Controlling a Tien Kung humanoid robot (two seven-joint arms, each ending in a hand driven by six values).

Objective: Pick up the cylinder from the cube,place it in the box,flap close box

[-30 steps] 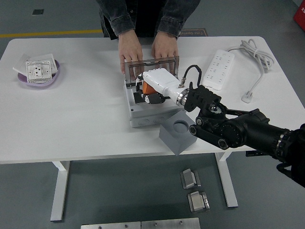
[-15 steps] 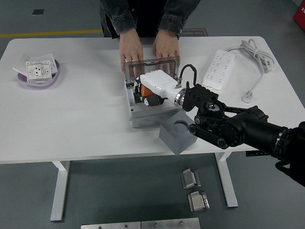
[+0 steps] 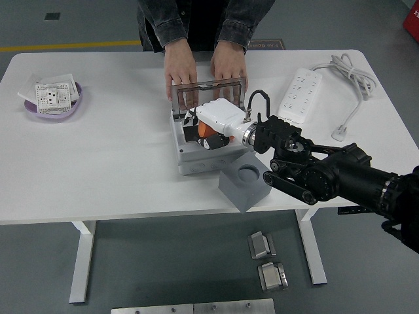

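Note:
My right hand (image 3: 204, 133), white-shelled with dark fingertips, reaches from the right into the open grey box (image 3: 191, 157). Its fingers are curled around an orange cylinder (image 3: 205, 129), held down inside the box. The box's smoky clear lid (image 3: 208, 90) stands upright at the back. A person at the far side rests both hands (image 3: 178, 69) (image 3: 228, 65) behind the lid. The grey cube (image 3: 243, 186) sits in front of the box on the right, near the table's front edge. Its round top socket is empty. My left arm is out of view.
A purple bowl (image 3: 33, 109) with white parts sits at the far left. A white power strip (image 3: 301, 95) with its cable (image 3: 350, 72) lies at the back right. The table's near edge runs just below the cube.
My right hand has barely moved in the box, and the orange cylinder sits lower inside. The person's hands have stayed behind the lid.

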